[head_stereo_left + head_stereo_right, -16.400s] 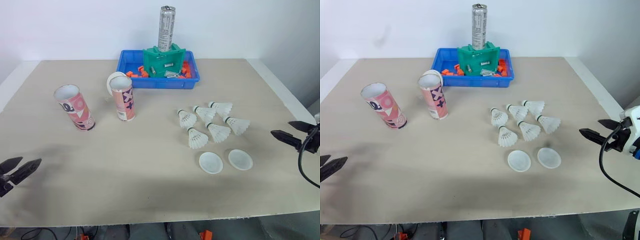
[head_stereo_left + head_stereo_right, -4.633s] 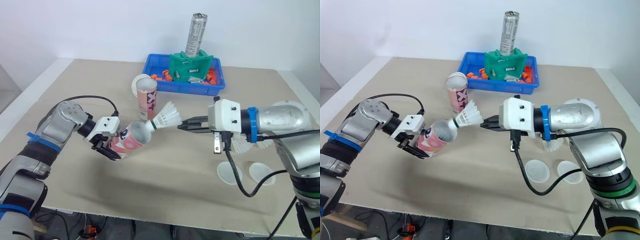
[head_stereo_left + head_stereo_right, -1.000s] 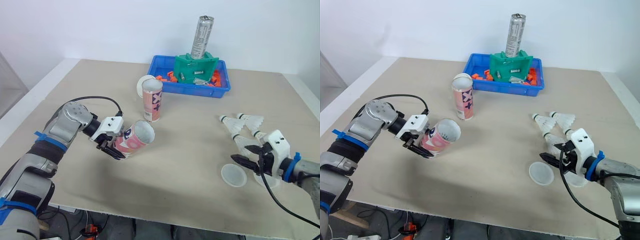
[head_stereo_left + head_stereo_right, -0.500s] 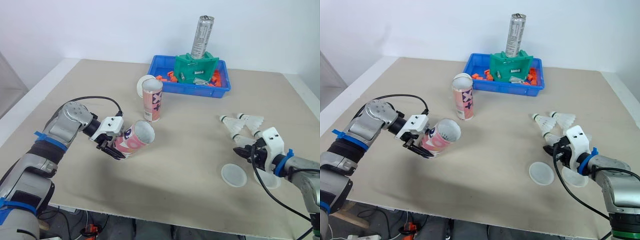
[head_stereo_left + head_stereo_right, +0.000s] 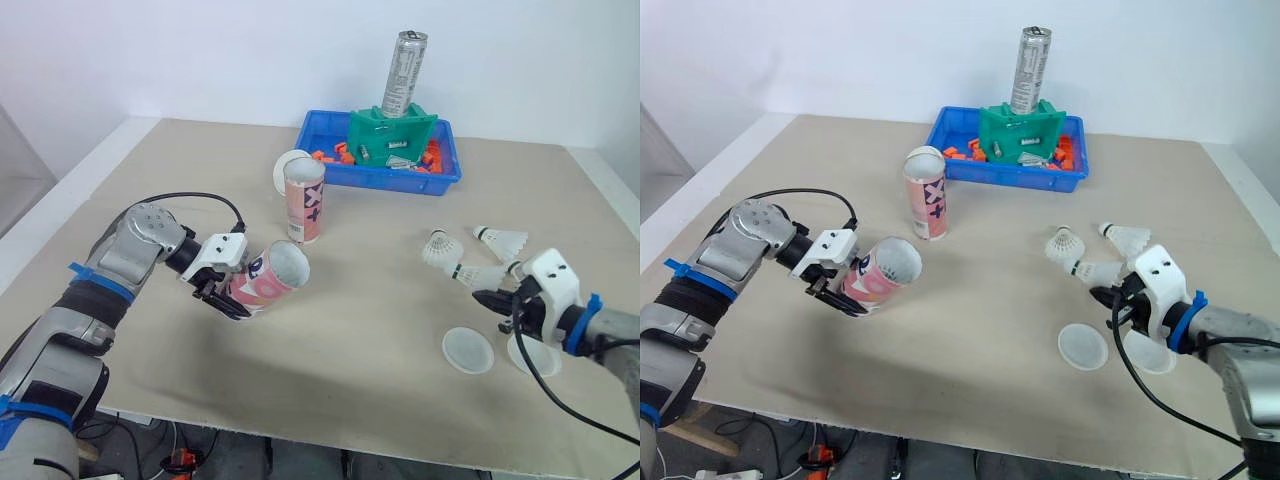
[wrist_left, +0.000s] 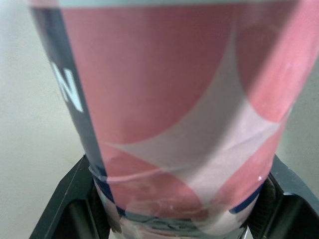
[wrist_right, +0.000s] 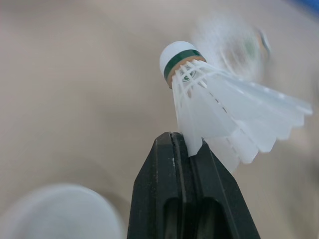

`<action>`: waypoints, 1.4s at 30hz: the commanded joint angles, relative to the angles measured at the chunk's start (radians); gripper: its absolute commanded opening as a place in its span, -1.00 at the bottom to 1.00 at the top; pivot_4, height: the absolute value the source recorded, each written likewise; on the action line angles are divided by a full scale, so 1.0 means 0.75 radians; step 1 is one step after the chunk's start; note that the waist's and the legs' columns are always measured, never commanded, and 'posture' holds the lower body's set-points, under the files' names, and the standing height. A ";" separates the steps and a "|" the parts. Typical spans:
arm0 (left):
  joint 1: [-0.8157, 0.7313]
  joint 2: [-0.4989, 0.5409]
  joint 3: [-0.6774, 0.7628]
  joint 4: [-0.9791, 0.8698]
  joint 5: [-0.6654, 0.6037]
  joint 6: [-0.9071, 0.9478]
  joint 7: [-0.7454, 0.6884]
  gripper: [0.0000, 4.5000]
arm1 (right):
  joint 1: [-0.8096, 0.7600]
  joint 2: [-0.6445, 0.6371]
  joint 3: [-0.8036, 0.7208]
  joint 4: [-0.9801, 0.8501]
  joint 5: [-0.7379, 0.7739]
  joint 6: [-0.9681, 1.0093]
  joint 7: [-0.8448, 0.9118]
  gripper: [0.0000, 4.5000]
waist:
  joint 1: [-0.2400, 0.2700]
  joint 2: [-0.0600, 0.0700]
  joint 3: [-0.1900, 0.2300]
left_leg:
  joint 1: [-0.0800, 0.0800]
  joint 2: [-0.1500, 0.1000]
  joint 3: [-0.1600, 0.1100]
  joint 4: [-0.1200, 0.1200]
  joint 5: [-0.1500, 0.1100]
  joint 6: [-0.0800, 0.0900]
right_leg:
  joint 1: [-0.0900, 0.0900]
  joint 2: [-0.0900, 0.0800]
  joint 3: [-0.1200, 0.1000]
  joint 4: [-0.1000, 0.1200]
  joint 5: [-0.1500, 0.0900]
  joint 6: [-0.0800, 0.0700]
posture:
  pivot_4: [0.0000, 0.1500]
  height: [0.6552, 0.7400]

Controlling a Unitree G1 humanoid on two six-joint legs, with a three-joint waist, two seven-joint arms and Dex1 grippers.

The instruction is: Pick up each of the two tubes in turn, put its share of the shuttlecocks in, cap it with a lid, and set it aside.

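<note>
My right gripper [image 7: 187, 144] is pinched shut on the feather skirt of 1 shuttlecock [image 7: 219, 109], cork end free and leading so it can go in first. It hangs low over the table [image 5: 380, 330] beside 1 of the 2 lids [image 5: 468, 350]. My left gripper [image 5: 225, 298] clamps the pink tube [image 5: 268, 277] by its base, tilted with the open mouth toward my right side to receive it. The other tube [image 5: 305, 198] stands upright behind.
</note>
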 commanded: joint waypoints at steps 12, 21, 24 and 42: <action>-0.036 -0.048 -0.062 0.078 0.015 -0.034 0.002 0.29 | -0.847 -0.002 0.680 -0.127 -0.112 -0.218 0.312 -0.95 | 0.000 -0.004 0.002 | -0.004 0.001 0.020 -0.002 0.000 0.000 | -0.011 -0.017 -0.004 -0.001 -0.001 -0.002 | 1.00 1.00; -0.011 -0.014 -0.049 0.034 0.003 -0.016 0.002 0.29 | -1.147 0.187 0.950 0.112 -0.326 -0.419 0.499 -0.95 | 0.001 -0.004 0.002 | -0.015 0.003 0.029 -0.002 0.006 0.008 | -0.019 -0.021 -0.008 -0.001 -0.001 -0.002 | 1.00 1.00; -0.007 -0.012 -0.044 0.027 0.004 -0.009 0.002 0.29 | -1.247 0.280 0.993 0.189 -0.362 -0.437 0.524 -0.95 | 0.000 -0.004 0.002 | -0.017 0.005 0.028 -0.002 0.006 0.008 | -0.019 -0.018 -0.011 0.000 0.000 -0.001 | 1.00 1.00; 0.019 -0.006 -0.014 -0.018 0.017 0.023 0.002 0.29 | -1.378 0.514 0.879 0.395 -0.166 -0.237 0.574 -0.48 | -0.002 -0.004 0.002 | -0.018 0.008 0.024 -0.002 0.008 0.010 | -0.020 -0.013 -0.013 0.003 0.000 -0.001 | 1.00 1.00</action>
